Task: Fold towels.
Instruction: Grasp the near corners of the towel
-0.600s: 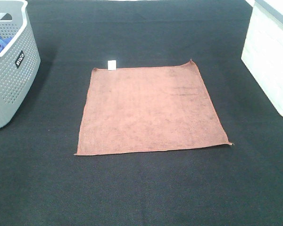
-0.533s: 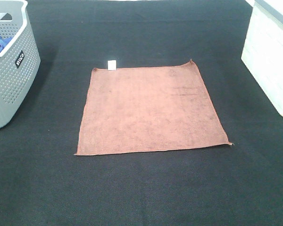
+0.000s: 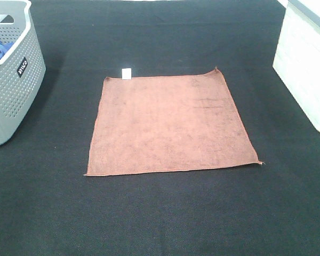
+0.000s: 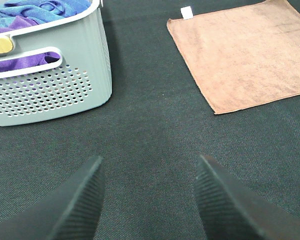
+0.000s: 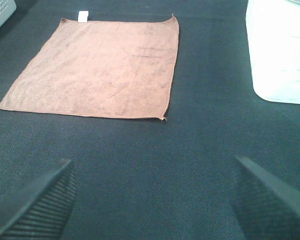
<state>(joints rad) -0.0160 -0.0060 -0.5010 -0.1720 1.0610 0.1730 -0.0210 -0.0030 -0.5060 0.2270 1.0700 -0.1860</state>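
- From the high camera, we see the towel (image 3: 173, 125) lying flat and fully spread in the middle of the black mat (image 3: 165, 218), square to the view, with nothing touching it.
- Its white tag (image 3: 127, 73) sticks out from the far edge, near the far-left corner.
- A grey basket (image 3: 13, 80) with blue cloth inside stands well left of the towel, and a white bin (image 3: 306, 64) stands well to its right.
- From the left wrist, we see the left gripper (image 4: 150, 162) with its two ribbed fingers (image 4: 82, 200) partly open, holding nothing, above bare mat.
- The towel (image 4: 245, 55) lies ahead of that gripper, clear of it; the basket (image 4: 50, 90) stands on the opposite side, with blue and purple cloths (image 4: 35, 12) piled in it.
- From the right wrist, we see the right gripper (image 5: 152, 162) with its fingers (image 5: 40, 205) set wide apart and empty, above bare mat.
- The towel (image 5: 100, 70) lies flat ahead of it, apart from the fingers, its tag (image 5: 83, 16) on the far edge; the bin (image 5: 277, 50) stands beside the towel, not touching it.
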